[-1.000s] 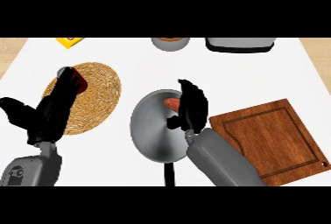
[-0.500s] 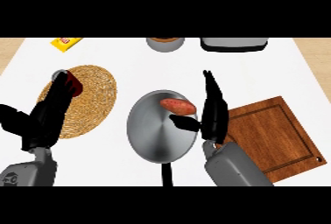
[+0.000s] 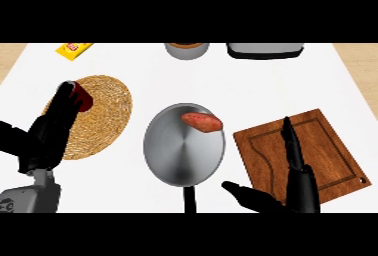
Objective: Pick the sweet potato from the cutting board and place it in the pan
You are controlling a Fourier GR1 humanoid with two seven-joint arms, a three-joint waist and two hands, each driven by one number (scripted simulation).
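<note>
At nine o'clock on the white counter (image 3: pixel 221 80), the left hand (image 3: pixel 50 135) stood with its fingers straight and together, holding nothing, raised over a round woven mat (image 3: pixel 103 112); a dark red thing (image 3: pixel 83 100) showed beside its fingertips, too hidden to name. Up at eleven o'clock lay a yellow packet (image 3: pixel 74 49). Dead centre sat the grey pan (image 3: pixel 177 150), its black handle (image 3: pixel 190 198) running toward six o'clock, and the sweet potato (image 3: pixel 201 121) lay inside it at the pan's one o'clock rim. At twelve o'clock stood a round container (image 3: pixel 186 49), with a grey appliance (image 3: pixel 264 49) at one o'clock. At four o'clock lay the wooden cutting board (image 3: pixel 325 150). Over its left part the right hand (image 3: pixel 294 155) was open, fingers straight, thumb apart, holding nothing.
</note>
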